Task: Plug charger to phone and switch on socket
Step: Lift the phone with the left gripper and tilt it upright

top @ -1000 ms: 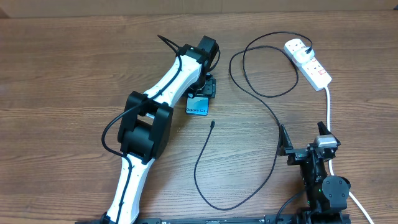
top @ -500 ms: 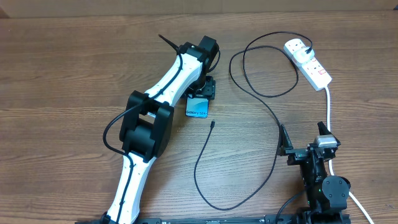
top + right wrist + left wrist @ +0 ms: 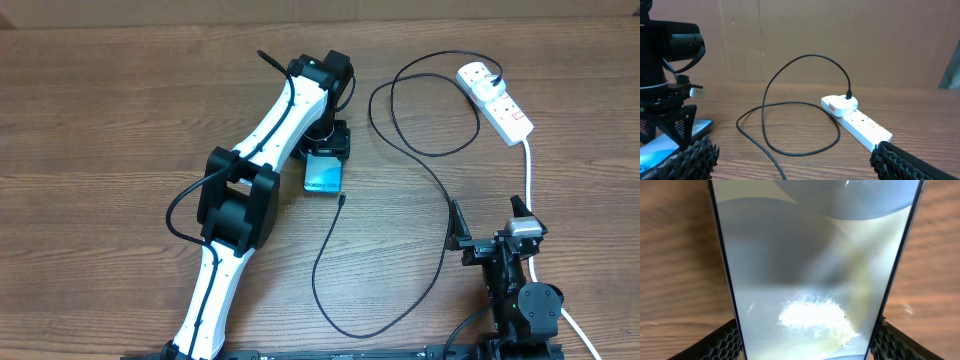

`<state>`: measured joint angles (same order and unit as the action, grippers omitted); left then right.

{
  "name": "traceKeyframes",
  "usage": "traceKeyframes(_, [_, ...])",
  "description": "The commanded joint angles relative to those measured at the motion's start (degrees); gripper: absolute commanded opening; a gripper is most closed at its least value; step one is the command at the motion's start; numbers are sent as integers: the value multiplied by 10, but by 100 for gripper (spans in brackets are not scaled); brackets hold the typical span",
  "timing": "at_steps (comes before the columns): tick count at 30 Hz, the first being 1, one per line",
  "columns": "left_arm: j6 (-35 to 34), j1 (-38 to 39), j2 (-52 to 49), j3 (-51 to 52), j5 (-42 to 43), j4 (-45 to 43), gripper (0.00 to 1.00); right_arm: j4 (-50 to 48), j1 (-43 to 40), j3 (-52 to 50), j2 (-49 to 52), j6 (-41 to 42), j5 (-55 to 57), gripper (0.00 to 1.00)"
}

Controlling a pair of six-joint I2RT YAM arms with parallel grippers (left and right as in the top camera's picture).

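At upper centre of the overhead view, the phone (image 3: 323, 176) is gripped by the left gripper (image 3: 324, 156), whose jaws are closed on the phone's long edges. In the left wrist view, the lit screen is seen filling the space between the meshed pads (image 3: 725, 342). The charger (image 3: 316, 272) is unplugged from the phone, and its connector tip (image 3: 343, 199) is laid on the bench (image 3: 120, 120) just beside the phone's lower right corner. Its black cable is looped down, then up to the white plug (image 3: 481, 76), which is seated in the socket (image 3: 505, 108) at upper right. At lower right, the right gripper (image 3: 488, 232) is seen with its jaws spread wide and nothing between them.
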<state>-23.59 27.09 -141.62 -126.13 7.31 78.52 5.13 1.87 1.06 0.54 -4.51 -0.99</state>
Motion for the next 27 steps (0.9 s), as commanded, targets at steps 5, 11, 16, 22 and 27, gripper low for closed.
traceKeyframes(5, [3,-46,-3,-18,377,18,71,-3,-2,-6,-3,0,7,100])
traceKeyframes(11, [2,-76,-3,-17,589,3,71,-3,-2,-6,-3,-1,7,100])
traceKeyframes(16, [-62,-91,-3,-17,661,-21,71,-3,-2,-6,-3,0,7,100])
traceKeyframes(22, [-193,-101,-3,-17,685,-57,71,-3,-2,-6,-3,0,7,100])
traceKeyframes(27, [-244,-104,-3,-17,730,-90,71,-3,-2,-6,-3,0,7,100])
